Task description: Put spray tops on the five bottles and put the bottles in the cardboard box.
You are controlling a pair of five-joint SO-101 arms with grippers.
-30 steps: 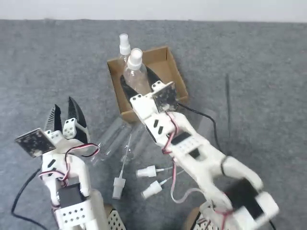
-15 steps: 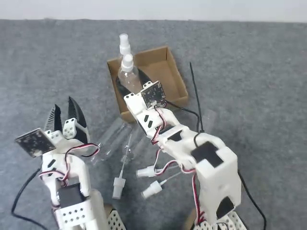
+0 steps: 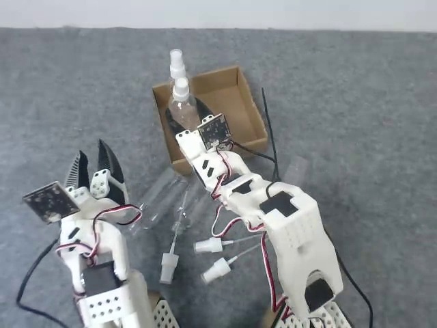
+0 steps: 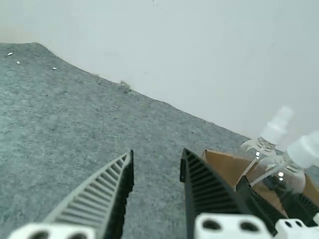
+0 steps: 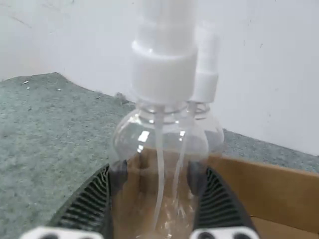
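The cardboard box (image 3: 235,102) lies open at the table's middle back. In its left corner stand two clear bottles with white spray tops. My right gripper (image 3: 189,115) is shut on the nearer bottle (image 3: 181,101), which stands upright with its base down in the box; in the right wrist view the black fingers (image 5: 89,199) hug this bottle (image 5: 159,144). The other capped bottle (image 3: 177,65) stands just behind it. My left gripper (image 3: 92,164) is open and holds nothing, raised at the lower left and apart from everything. Uncapped clear bottles (image 3: 160,195) lie between the arms.
Three loose spray tops (image 3: 208,244) with dip tubes lie on the grey mat in front of the lying bottles. Another clear bottle (image 3: 297,169) lies right of the right arm. A black cable (image 3: 270,130) runs past the box's right side.
The right arm has lowered the held bottle into the box's left corner beside the other capped bottle, and its elbow has swung in. The left arm has stayed still.
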